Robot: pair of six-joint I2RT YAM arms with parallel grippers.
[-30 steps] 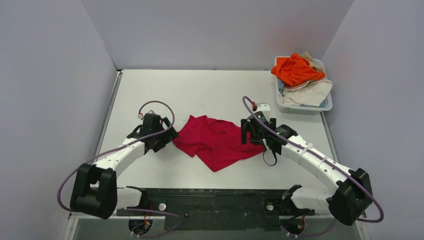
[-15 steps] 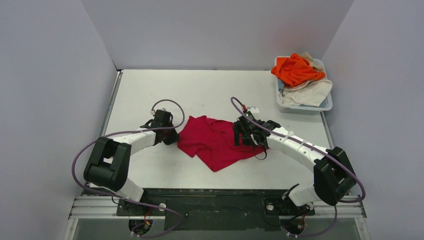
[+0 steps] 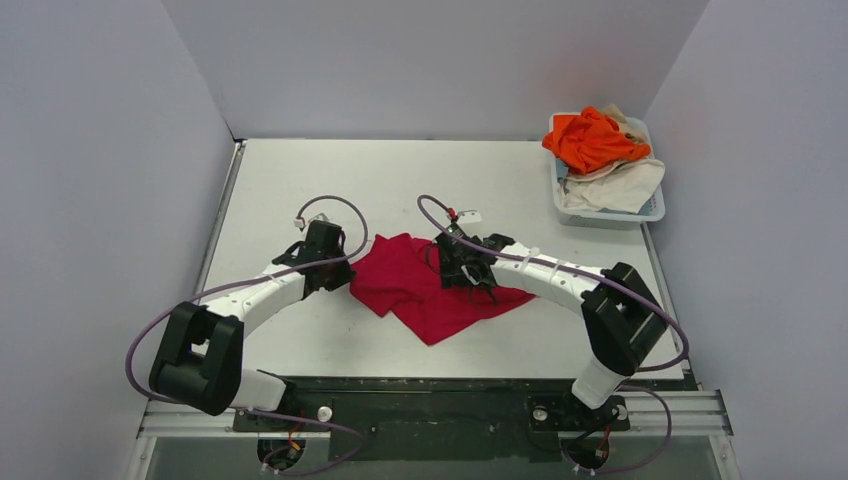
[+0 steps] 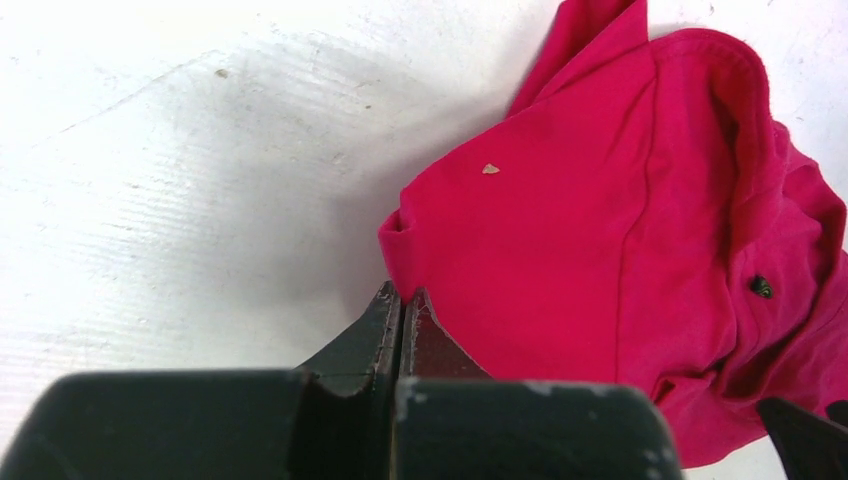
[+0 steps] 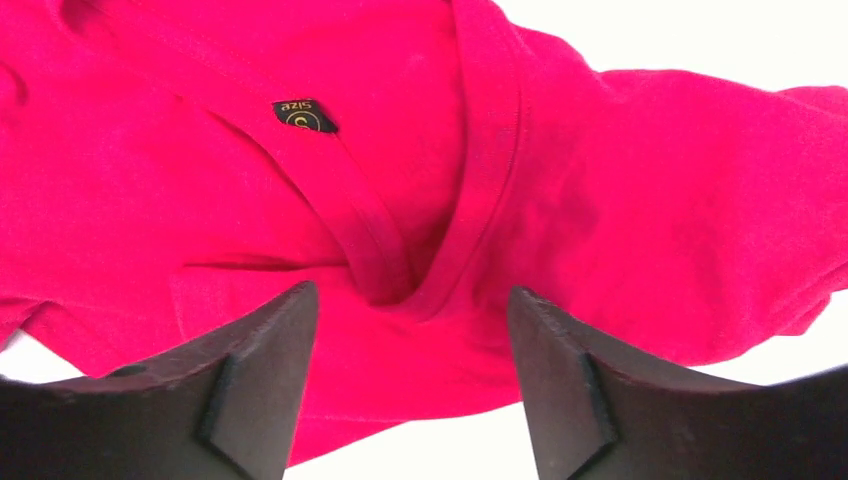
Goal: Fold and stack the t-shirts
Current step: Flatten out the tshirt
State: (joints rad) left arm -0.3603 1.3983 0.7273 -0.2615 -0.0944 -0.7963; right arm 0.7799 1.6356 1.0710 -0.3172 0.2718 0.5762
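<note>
A crumpled crimson cloth t-shirt (image 3: pixel 432 292) is being flanked on the white table (image 3: pixel 400 175).
The left gripper (image 4: pixel 402 300) is being held pressed together at its edge; the right gripper (image 5: pixel 410 295) is being held spread over its collar.

Looks like a robotics lab cell: plain pale walls (image 3: pixel 430 60) boxing in a white surface (image 3: pixel 400 180), aluminium rail (image 3: pixel 200 425) and loose purple cables (image 3: pixel 335 198) up front.

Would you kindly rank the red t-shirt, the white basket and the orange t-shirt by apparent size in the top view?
Largest to smallest:
red t-shirt
white basket
orange t-shirt
The basket is partly covered.
</note>
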